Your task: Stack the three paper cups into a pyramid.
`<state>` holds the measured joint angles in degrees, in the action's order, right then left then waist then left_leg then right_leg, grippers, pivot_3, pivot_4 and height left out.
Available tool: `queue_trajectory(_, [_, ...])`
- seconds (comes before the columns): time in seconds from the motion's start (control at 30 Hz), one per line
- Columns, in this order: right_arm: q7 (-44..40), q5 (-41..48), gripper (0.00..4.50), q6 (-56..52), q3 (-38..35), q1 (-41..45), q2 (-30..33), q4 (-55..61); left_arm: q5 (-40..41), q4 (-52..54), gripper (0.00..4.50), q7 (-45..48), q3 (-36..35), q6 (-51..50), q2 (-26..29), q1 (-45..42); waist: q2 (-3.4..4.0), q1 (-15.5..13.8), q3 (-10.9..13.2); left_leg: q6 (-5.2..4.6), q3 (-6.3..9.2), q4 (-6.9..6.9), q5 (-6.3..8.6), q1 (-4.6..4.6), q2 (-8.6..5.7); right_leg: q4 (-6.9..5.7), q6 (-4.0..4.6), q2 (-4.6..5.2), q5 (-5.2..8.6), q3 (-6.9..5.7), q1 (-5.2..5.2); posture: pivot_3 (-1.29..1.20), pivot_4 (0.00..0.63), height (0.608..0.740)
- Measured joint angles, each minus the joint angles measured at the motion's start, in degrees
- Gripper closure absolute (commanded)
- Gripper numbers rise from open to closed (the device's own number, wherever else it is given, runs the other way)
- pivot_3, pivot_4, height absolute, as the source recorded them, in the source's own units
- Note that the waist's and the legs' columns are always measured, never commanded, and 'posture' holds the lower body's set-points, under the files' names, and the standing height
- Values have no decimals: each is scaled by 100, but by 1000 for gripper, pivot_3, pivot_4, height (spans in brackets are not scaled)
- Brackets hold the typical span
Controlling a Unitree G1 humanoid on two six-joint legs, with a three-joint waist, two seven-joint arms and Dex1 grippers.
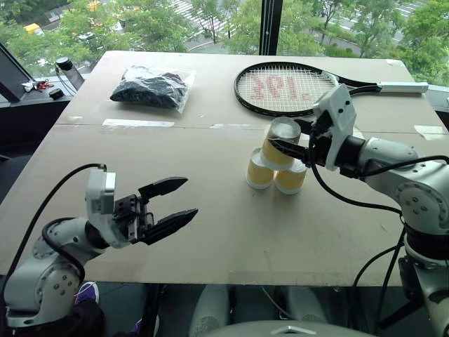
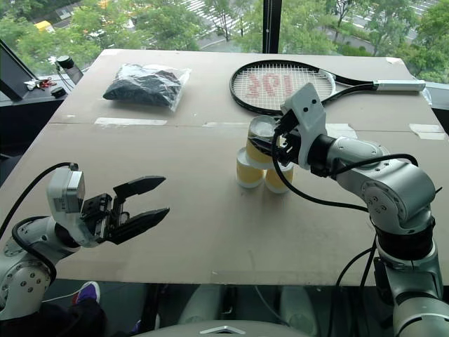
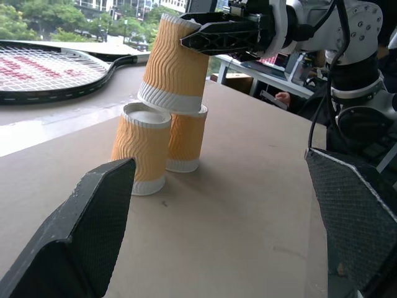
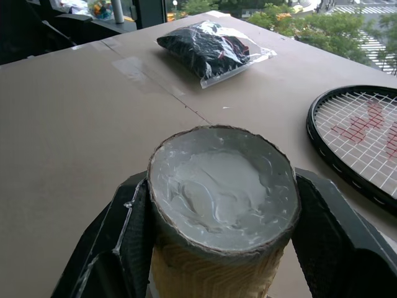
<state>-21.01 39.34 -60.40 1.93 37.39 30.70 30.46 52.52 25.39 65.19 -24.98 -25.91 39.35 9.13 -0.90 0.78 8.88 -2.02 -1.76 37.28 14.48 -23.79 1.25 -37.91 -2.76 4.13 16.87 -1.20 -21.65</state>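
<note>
Top cup (image 1: pixel 280 144): upside down, white base up, tilted, sitting on the 2 lower cups, w/ its wide rim across their bases. Right gripper (image 1: pixel 289 137) is clamped on it, one black finger each side of the upper wall. Lower cups: near-left one (image 1: pixel 259 170) and right one (image 1: pixel 290 178), both upside down, touching side by side on the brown table (image 1: pixel 210 232), approx. mid-table, slightly to robot's right. Pyramid form in place, w/ top cup held in the grip.

Left gripper (image 1: pixel 170 204): jaws spread wide, nothing between them, hovering over near-left part of table, well apart from cups, pointing toward them.

Beyond the cups: tennis racket (image 1: pixel 284 88) flat on far side of table, handle to the right. Far left: clear bag w/ dark contents (image 1: pixel 151 88). Tape strip (image 1: pixel 137 123) on the board seam.
</note>
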Motion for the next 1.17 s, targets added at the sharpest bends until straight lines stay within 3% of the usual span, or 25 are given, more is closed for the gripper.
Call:
queue_trajectory(0.07, [-43,-70,1935,27,51,0,11,-49,49,10,0,2,-47,3,-6,40,0,-1,0,0,0,0,0,0,0,0,0,-4,0,-1,0,0,150,740])
queue_trajectory(0.23, [-209,-180,116,76,188,-1,18,-138,112,10,0,-19,-176,32,-32,39,0,-2,0,0,0,0,0,0,0,-1,0,-4,0,-1,0,0,150,740])
queue_trajectory(0.47, [-380,-292,116,310,9,-263,217,-64,35,-56,0,-162,-123,88,-129,-41,0,-17,0,0,0,1,0,-1,-1,0,0,-5,0,-4,1,0,150,740])
queue_trajectory(0.67, [-1001,220,116,707,-1124,-1021,732,592,-393,-350,0,-588,292,92,-210,-137,-4,-34,0,-2,4,1,1,0,-2,1,-1,-5,-1,-3,5,0,150,740])
queue_trajectory(0.8, [-1670,678,116,1062,-2055,-2389,1005,1053,-687,-631,0,-775,525,44,-217,-223,-8,-51,-2,-3,10,0,2,2,0,1,-1,-8,0,-9,9,0,150,740])
queue_trajectory(0.97, [-2614,353,116,2206,-2961,-4612,848,1121,-1213,-1088,0,-855,763,248,-241,-212,-9,-72,-4,-3,3,3,2,7,-2,-1,-2,-8,-1,-1,12,0,150,740])
queue_trajectory(1.17, [-3087,-571,116,3609,-3093,-5920,525,537,-1434,-1278,0,-793,769,366,-194,-242,-19,-61,-13,-3,7,7,1,17,0,-3,-1,-13,0,-4,22,0,150,740])
